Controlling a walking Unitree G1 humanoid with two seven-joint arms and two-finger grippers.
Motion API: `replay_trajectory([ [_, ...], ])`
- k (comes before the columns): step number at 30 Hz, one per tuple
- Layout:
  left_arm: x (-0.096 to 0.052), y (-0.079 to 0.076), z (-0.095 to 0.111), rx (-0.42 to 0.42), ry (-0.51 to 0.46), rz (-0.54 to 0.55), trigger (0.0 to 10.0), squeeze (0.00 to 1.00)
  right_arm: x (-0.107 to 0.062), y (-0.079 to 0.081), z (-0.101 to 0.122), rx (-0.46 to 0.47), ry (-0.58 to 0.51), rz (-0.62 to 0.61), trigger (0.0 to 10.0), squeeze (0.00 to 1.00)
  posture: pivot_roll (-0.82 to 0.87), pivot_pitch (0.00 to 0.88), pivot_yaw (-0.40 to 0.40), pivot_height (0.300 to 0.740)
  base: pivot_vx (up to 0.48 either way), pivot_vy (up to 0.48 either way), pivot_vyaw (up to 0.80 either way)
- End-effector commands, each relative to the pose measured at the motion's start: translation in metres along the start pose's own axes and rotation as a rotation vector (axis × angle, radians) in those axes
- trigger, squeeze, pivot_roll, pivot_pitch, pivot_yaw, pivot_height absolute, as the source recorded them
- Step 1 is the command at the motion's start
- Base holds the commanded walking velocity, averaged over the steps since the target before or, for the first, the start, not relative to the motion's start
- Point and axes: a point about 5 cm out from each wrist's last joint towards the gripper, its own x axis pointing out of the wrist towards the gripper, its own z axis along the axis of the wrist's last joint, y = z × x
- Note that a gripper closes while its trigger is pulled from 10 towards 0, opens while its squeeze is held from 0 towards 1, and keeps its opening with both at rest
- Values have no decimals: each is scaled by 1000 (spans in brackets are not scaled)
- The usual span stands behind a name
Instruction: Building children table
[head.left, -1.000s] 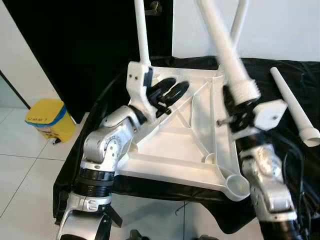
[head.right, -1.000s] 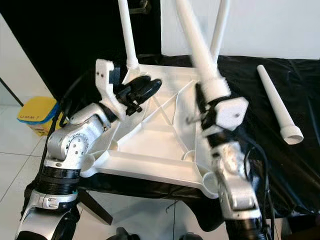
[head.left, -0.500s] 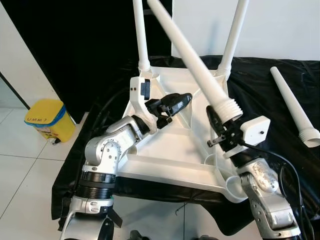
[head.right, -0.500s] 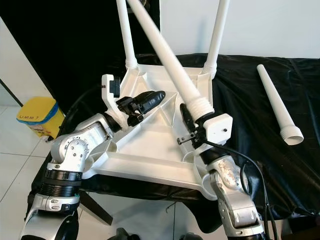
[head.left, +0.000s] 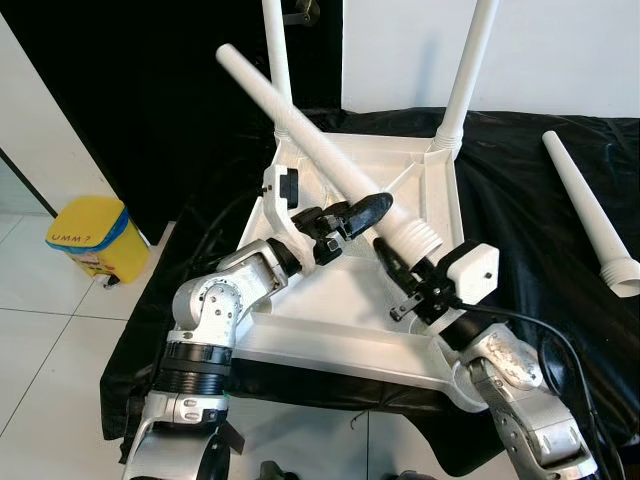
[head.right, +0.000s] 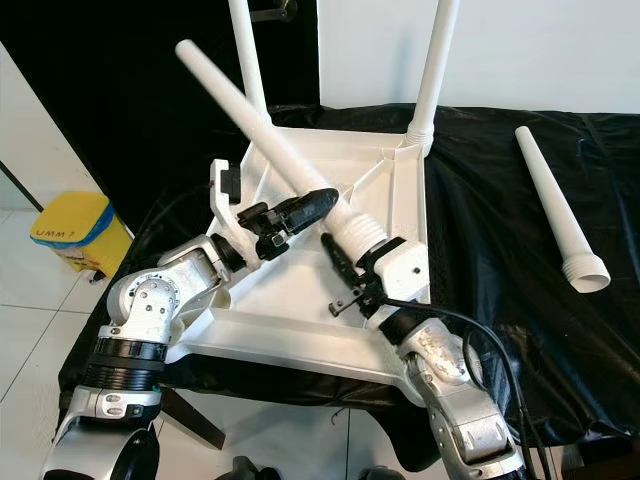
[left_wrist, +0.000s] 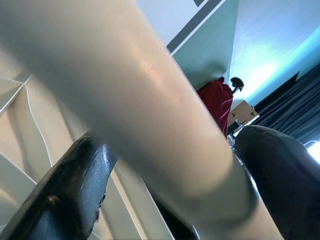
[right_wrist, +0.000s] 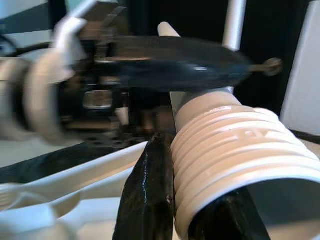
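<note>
Change: the held leg (head.left: 330, 165) has been swung down from near upright to a low slant across the upturned table (head.left: 345, 300) — its threaded end is judged close to the near right socket.
Right pincer (head.left: 408, 290): clenched on the threaded end.
Left pincer (head.left: 350, 215): open around the shaft.
Legs: four — two screwed in at the far corners, one held, one loose (head.left: 590, 215) on the black cloth, right.
Bin (head.left: 88, 237): one, yellow, left.

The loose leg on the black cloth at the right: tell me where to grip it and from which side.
Grip the loose leg on its smooth tapered shaft, near the middle, coming from above with the fingers across its width. It lies flat on the black cloth with open room around it; the flared, ridged near end looks harder to clamp.
</note>
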Motion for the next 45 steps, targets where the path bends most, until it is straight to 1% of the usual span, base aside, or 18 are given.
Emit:
replay_trajectory([
  [1, 0, -6, 10, 4, -40, -191, 10000, 0, 0, 6, 7, 15, -25, 47, 10000, 0, -196, 81, 56, 740, 0, 0, 0],
  [7, -2, 4, 20, -8, -75, -143, 10000, 0, -4, 8, 8, 38, -21, 71, 10000, 0, -197, 81, 56, 740, 0, 0, 0],
  [8, -4, 11, 27, -8, -101, -108, 10000, 0, -6, 9, 9, 49, -19, 73, 10000, 0, -202, 79, 59, 740, 0, 0, 0],
  [11, -4, 11, 27, -8, -101, -108, 10000, 0, -6, 9, 9, 49, -19, 73, 10000, 0, -202, 79, 59, 740, 0, 0, 0],
  [12, -7, 20, 37, -6, -130, -68, 10000, 0, -8, 9, 9, 55, -16, 76, 10000, 0, -204, 79, 60, 740, 0, 0, 0],
  [13, -7, 20, 37, -6, -130, -68, 10000, 0, -8, 9, 9, 55, -16, 76, 10000, 0, -204, 79, 60, 740, 0, 0, 0],
  [14, -11, 29, 47, -5, -161, -14, 10000, 0, -10, 8, 10, 59, -12, 80, 10000, 0, -205, 78, 60, 740, 0, 0, 0],
  [19, -17, 41, 58, -13, -203, 46, 10000, 0, -11, 7, 10, 58, -6, 85, 10000, 0, -205, 78, 60, 740, 0, 0, 0],
  [20, -18, 44, 61, -14, -212, 64, 6431, 0, -12, 7, 10, 59, -4, 88, 10000, 0, -204, 75, 59, 740, 0, 0, 0],
  [21, -18, 44, 61, -14, -212, 64, 6431, 0, -12, 7, 10, 59, -4, 88, 10000, 0, -204, 75, 59, 740, 0, 0, 0],
  [22, -21, 53, 62, -26, -225, 118, 0, 0, -12, 7, 9, 59, 0, 92, 10000, 0, -208, 71, 58, 740, 0, 0, 0],
  [27, -23, 56, 61, -40, -234, 140, 0, 0, -12, 7, 9, 59, 3, 95, 10000, 0, -210, 70, 56, 740, 0, 0, 0],
  [28, -22, 57, 61, -48, -238, 141, 0, 0, -12, 6, 10, 61, 5, 97, 10000, 176, -211, 69, 53, 740, 0, 0, 0],
  [29, -22, 57, 61, -48, -238, 141, 0, 0, -12, 6, 10, 61, 5, 97, 10000, 176, -211, 69, 53, 740, 0, 0, 0],
  [30, -21, 58, 62, -57, -243, 143, 0, 0, -12, 6, 10, 65, 8, 101, 10000, 1000, -213, 67, 51, 740, 0, 0, 0],
  [38, -18, 60, 65, -78, -264, 144, 0, 0, -15, 5, 9, 73, 24, 113, 10000, 1000, -217, 63, 46, 740, 0, 0, 0],
  [44, -22, 67, 69, -100, -297, 175, 0, 0, -22, 2, 5, 71, 58, 116, 10000, 1000, -218, 59, 40, 740, 0, 0, 0],
  [45, -24, 70, 70, -101, -304, 188, 0, 0, -26, 2, 2, 71, 79, 116, 10000, 0, -219, 59, 38, 740, 0, 0, 0],
])
